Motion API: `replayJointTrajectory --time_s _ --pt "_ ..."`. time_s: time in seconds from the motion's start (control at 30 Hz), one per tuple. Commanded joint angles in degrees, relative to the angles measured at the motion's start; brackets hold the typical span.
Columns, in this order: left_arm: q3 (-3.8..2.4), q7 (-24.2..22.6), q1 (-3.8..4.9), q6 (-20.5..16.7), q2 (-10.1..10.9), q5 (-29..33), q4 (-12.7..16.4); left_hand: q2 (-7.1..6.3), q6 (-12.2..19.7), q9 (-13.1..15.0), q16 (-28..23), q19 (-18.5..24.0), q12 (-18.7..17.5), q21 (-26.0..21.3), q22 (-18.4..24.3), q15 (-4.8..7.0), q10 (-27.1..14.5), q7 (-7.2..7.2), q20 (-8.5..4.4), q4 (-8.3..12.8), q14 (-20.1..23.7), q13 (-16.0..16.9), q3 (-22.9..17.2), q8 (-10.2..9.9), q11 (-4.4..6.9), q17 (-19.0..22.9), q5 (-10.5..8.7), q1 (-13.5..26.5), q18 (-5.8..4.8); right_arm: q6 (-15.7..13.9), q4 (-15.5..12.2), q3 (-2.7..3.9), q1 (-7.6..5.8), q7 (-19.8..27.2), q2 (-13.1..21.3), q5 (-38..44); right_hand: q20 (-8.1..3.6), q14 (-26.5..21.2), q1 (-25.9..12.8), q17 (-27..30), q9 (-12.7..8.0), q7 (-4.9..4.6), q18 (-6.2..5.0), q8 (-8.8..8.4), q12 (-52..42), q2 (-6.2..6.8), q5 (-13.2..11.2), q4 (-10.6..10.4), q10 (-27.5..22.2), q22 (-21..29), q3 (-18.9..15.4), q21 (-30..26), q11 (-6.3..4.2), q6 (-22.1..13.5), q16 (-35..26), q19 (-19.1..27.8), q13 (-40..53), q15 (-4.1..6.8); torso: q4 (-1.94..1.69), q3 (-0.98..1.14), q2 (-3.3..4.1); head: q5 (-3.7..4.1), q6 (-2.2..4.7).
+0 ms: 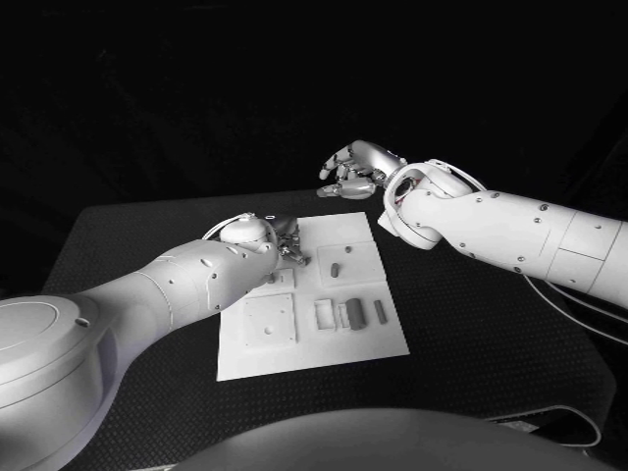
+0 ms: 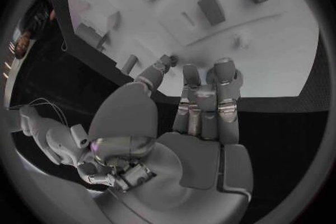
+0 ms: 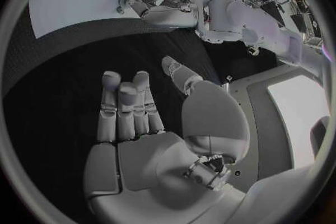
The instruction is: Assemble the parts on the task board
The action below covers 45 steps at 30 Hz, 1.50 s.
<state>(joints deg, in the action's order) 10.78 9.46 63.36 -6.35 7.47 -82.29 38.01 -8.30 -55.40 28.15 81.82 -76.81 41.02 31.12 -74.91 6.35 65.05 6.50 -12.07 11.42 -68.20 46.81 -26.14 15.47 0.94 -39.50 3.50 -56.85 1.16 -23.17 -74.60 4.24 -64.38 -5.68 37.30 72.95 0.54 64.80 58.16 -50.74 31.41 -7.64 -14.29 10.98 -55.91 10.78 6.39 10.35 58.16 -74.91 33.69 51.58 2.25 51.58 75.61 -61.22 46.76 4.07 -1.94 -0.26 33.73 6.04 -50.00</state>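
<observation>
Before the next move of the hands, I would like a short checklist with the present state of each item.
1. Left hand over the task board: ok, it hovers at the board's left edge.
2. Left hand holds nothing: ok, fingers apart, nothing between them.
3. Right hand away from the board: ok, raised beyond its far edge, holding nothing.
4. Parts on the board: ok, several lie there.
5. Left fingers touch a part: cannot tell.

Left hand (image 1: 250,234) reaches forward, fingers bent; right hand (image 1: 359,169) hovers empty.
</observation>
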Motion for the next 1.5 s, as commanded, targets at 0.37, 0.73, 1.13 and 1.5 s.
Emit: replayJointTrajectory --time_s 0.37,0.73,1.13,1.5 --pt "-0.01 0.13 0.4 0.1 -0.3 0.54 0.13 -1.34 0.68 -0.19 0.08 -0.17 0.96 0.54 -1.28 -0.12 -1.72 0.12 0.19 -0.37 -0.33 -0.44 0.81 -0.54 -1.08 -0.08 -0.45 0.93 4.82 0.4 -0.42 0.03 -0.62 0.17 0.12 0.18 -0.27 0.11 -0.08 0.05 -0.08 -1.08 -0.71 0.13 -0.19 -0.39 0.05 0.19 -0.29 -0.63 -0.17 -0.17 0.0 -0.79 0.06 -0.27 -0.1 -0.13 -0.03 -0.04 0.12 0.54 0.0" --pt "-0.01 0.27 0.39 -0.73 -0.68 0.54 -0.09 -2.09 0.9 -0.23 0.13 -0.29 1.56 0.7 -1.23 -0.16 -1.75 0.17 0.24 -1.41 -0.52 -0.83 1.1 -0.7 -1.11 -0.14 -0.65 2.14 5.06 0.27 -1.04 0.03 -1.07 0.07 0.25 0.35 -0.27 0.11 -0.1 0.06 -0.09 -1.08 -0.71 0.14 -0.2 -0.37 0.05 0.18 -0.3 -0.63 -0.17 -0.17 0.0 -0.79 0.06 -0.27 -0.11 -0.13 0.3 0.12 0.67 0.66 0.0" --pt "0.03 0.63 0.36 -0.33 -1.14 0.51 -0.34 -1.8 0.84 -0.13 0.21 -0.44 1.96 0.85 -1.23 -0.08 -1.73 0.09 0.19 -1.53 -0.68 -1.1 0.48 -0.63 -1.03 -0.21 -0.64 1.44 5.3 0.16 -1.14 0.03 -1.37 0.08 -0.03 0.36 -0.26 0.12 -0.14 0.06 -0.1 -1.08 -0.71 0.15 -0.21 -0.35 0.06 0.15 -0.3 -0.63 -0.18 -0.17 0.0 -0.8 0.07 -0.27 -0.12 -0.13 0.37 0.21 0.66 0.95 0.0" --pt "0.23 0.19 0.35 0.73 -1.42 0.48 -0.97 -0.64 0.5 0.05 0.34 -0.71 2.53 1.2 -1.28 0.0 -1.55 0.0 0.21 -1.41 -0.98 -1.49 -0.01 -0.41 -0.95 -0.31 -0.63 0.53 5.37 0.12 -1.59 0.03 -1.6 0.04 0.08 0.42 -0.27 0.12 -0.14 0.06 -0.11 -1.08 -0.71 0.16 -0.21 -0.34 0.06 0.14 -0.3 -0.64 -0.18 -0.17 0.0 -0.81 0.07 -0.27 -0.13 -0.13 0.31 0.12 0.78 1.23 0.0"
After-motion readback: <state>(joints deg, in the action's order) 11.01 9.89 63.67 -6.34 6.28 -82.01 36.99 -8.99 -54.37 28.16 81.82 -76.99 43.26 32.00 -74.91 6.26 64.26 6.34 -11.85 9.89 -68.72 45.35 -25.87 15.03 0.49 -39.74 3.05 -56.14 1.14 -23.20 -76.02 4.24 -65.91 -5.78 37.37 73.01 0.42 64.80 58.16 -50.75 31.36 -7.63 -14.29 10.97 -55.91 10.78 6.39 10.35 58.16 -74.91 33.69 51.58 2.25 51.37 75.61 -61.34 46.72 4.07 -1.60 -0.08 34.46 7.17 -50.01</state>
